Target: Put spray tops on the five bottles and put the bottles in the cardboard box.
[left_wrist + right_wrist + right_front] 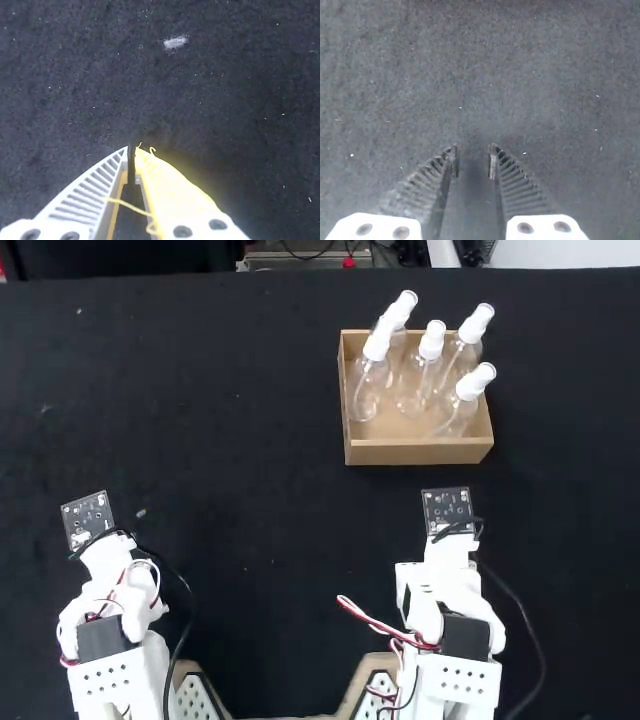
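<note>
The five clear plastic bottles [420,390] stand together inside the shallow brown cardboard box [415,452], which sits on the far right of the black cloth tabletop [200,410]. Each bottle carries a white spray top [433,337], and several tops lean past the box's far rim. Judging from this, both parts of the task look finished: nothing is left to cap and nothing is left to load. The next move probably calls only for leaving the arms parked away from the box.

Both arms sit folded at the near edge, well apart from the box. The left gripper [132,150] has its fingers pressed together at the tips over the cloth. The right gripper [472,156] shows a narrow gap between its fingers and holds nothing. A small white fleck of lint [174,43] lies on the cloth beyond the left gripper. I see no obstacle between the arms and the box.
</note>
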